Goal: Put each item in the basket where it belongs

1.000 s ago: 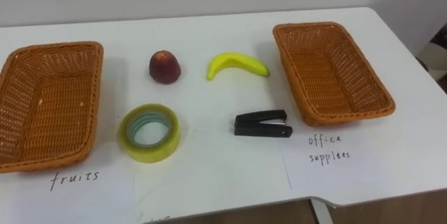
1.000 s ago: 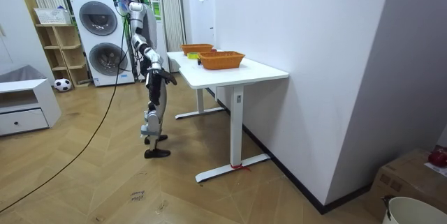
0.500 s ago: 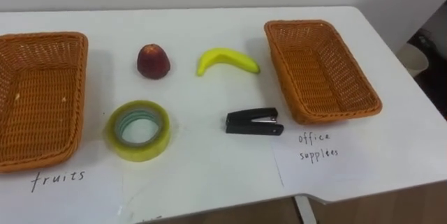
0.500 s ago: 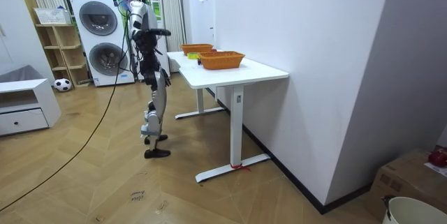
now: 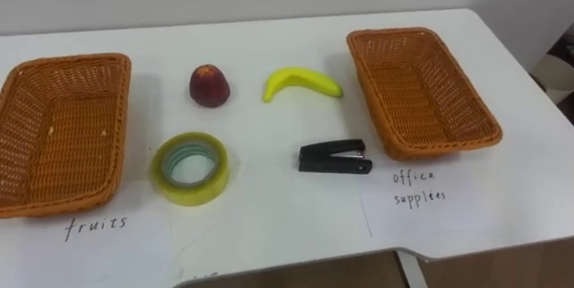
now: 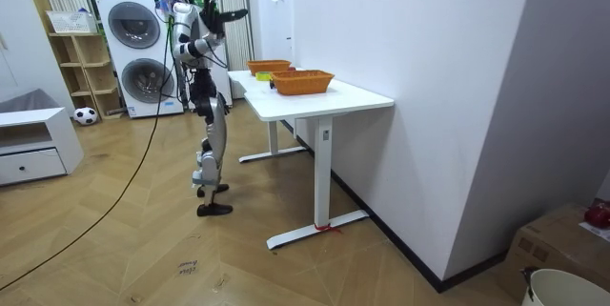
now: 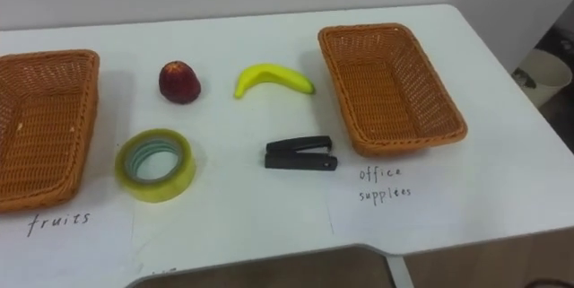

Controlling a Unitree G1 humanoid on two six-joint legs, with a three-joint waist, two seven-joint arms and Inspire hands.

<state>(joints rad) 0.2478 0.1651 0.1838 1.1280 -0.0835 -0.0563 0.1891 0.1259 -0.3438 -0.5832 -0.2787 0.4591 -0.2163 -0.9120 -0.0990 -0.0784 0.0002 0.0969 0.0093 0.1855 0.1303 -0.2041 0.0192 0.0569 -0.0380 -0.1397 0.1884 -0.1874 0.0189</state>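
Observation:
On the white table a red apple [image 5: 209,85] and a yellow banana [image 5: 300,82] lie side by side towards the back. In front of them are a yellow-green roll of tape [image 5: 215,177] and a black stapler [image 5: 334,157]. An empty wicker basket [image 5: 63,135] stands at the left above the handwritten word "fruits". A second empty wicker basket [image 5: 421,91] stands at the right, above a sheet marked "office supplies". In the room view I stand at the table's end with one arm raised and its hand [image 6: 238,12] at shoulder height.
The labelled paper sheet [image 5: 417,194] lies near the table's front edge, which runs along the bottom of the eye views. In the room view two washing machines [image 6: 143,58] stand behind me and a low white cabinet [image 6: 33,144] is at the room view's left.
In the room view my arm has risen from beside my hip to shoulder height, reaching towards the table. The eye views shifted with the head; the things on the table have not moved.

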